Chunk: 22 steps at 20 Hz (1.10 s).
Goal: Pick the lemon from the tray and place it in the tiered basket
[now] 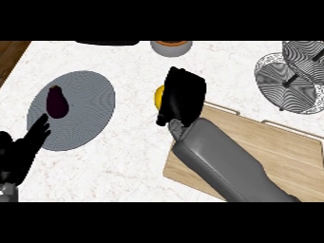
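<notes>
The right hand [182, 95] curls over the lemon [159, 95], just off the wooden tray [276, 147] above the desk [136, 156], a small, firm, probably smooth-skinned fruit best cupped around its middle, while the left hand [17, 149] rests open.

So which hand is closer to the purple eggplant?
Left. The left hand sits just below the eggplant, by the grey plate. The right hand is far off to its right, over the lemon.

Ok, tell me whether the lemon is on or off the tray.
Off the tray. The lemon shows over the white counter, beyond the tray's corner, with the right hand curled round it.
</notes>
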{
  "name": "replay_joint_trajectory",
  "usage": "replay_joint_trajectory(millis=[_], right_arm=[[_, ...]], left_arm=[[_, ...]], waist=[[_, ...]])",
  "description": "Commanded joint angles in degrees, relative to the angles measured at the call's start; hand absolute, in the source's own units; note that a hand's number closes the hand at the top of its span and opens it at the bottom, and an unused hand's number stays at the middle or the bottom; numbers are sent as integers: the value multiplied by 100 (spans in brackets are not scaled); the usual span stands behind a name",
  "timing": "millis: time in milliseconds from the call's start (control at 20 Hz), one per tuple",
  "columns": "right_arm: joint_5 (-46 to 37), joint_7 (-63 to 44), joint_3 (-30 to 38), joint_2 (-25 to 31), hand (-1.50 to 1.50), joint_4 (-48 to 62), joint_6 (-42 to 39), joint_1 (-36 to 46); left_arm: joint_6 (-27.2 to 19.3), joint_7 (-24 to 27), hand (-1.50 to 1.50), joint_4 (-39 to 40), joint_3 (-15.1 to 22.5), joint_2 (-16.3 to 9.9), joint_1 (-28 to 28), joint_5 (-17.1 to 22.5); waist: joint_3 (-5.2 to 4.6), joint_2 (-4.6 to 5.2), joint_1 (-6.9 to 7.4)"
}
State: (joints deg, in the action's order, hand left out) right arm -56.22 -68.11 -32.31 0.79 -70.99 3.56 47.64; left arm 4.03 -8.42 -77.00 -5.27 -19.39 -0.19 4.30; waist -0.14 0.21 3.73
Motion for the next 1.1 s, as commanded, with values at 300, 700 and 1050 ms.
replay_joint_trajectory(millis=[300,700,1050], right_arm=[[-1016,-1511,480,-75,150,101,76,1335],[-1248,-379,1922,184,150,666,415,1844],[-1204,974,2695,899,150,1228,960,1594]], left_arm=[[91,65,0,-13,-235,-135,231,112],[149,-8,0,-158,-317,-144,294,181],[174,-62,0,-384,-340,-116,441,158]], waist=[[9,-55,-257],[13,-18,-285],[17,-15,-287]])
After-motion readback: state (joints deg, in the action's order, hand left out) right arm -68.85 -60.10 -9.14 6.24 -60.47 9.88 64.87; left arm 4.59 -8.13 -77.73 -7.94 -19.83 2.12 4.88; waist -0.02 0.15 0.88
